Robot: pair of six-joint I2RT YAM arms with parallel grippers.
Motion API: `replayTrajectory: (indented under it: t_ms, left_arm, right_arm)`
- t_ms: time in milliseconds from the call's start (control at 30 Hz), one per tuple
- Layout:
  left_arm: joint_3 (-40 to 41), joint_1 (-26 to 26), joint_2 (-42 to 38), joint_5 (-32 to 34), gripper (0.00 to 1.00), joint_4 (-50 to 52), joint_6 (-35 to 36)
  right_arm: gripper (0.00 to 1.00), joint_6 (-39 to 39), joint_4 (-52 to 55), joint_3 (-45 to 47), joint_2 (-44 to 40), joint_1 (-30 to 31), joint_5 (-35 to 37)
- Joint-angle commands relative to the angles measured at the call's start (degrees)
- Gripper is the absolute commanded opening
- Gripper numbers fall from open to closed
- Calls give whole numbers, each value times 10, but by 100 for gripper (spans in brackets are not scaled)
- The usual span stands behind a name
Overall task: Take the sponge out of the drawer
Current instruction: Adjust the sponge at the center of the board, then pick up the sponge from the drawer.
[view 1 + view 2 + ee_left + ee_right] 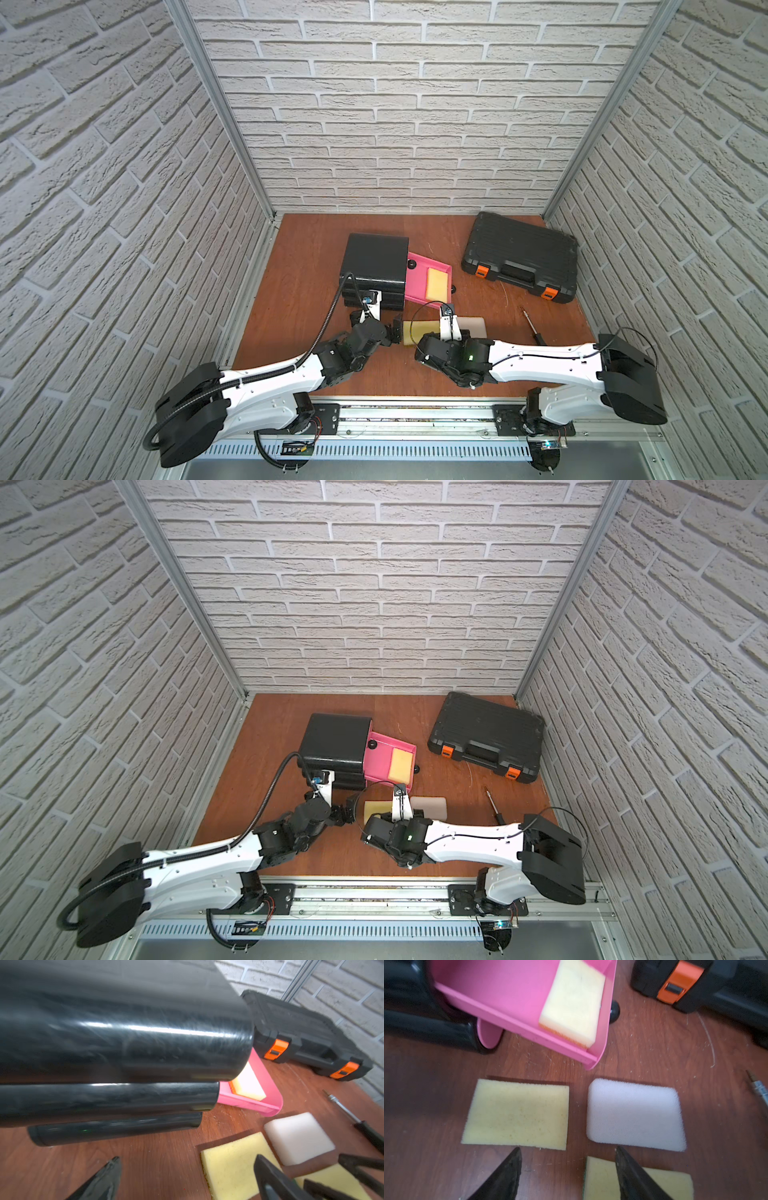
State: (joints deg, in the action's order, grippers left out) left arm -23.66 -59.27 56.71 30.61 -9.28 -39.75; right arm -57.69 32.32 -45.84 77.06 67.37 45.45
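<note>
Pale brick-pattern walls close in a brown tabletop (299, 291). At its 11 o'clock stands a black cabinet (374, 259), with a pink drawer (415, 282) pulled out toward 4 o'clock.

One sponge (438, 283), yellow with an orange underside, lies flat at the outer end of the drawer, so by my reading the task's main step is not yet done. The opening is done, since the drawer stands wide and nothing covers the sponge. Reaching in, gripping it and setting it down are left.

Three more sponges lie on the tabletop at 6 o'clock of the drawer. They are a yellow sponge (517, 1113), a white sponge (633, 1113) just beside it, and a third sponge (602, 1178), also yellow, nearer the arms. That makes four sponges, one in and three out.

The right fingers (506, 1176) hang spread over the third sponge, grasping nothing. The left fingers (104, 1180) are fully released near the cabinet's base, also empty.

There are also one case (521, 253) at 2 o'clock and one screwdriver (532, 328) near 4 o'clock.
</note>
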Motion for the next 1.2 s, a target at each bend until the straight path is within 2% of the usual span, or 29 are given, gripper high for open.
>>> replayTrajectory:
  t_ms: [0, 100, 233, 400, 533, 700, 1167]
  left_arm:
    - [-3, -3, -71, 9, 98, 57, 3]
    - [-21, -2, -131, 4, 98, 105, 23]
    - [-51, 8, -170, -24, 98, 147, 41]
    - [-66, 31, -156, -73, 98, 134, 43]
    - [-71, 41, -133, -95, 98, 109, 46]
    - [-81, 51, -139, -109, 98, 106, 52]
    - [-52, 63, -200, -107, 98, 121, 38]
  right_arm:
    - [75, 71, 34, -38, -51, -17, 51]
    - [75, 131, 20, -59, -77, -56, 29]
    - [74, 200, -22, -80, -80, -128, -66]
    - [71, 242, -36, -137, 1, -189, -169]
    - [63, 262, -52, -187, 88, -206, -224]
    - [59, 260, -58, -224, 165, -236, -243]
    - [55, 250, -59, -269, 269, -269, -228]
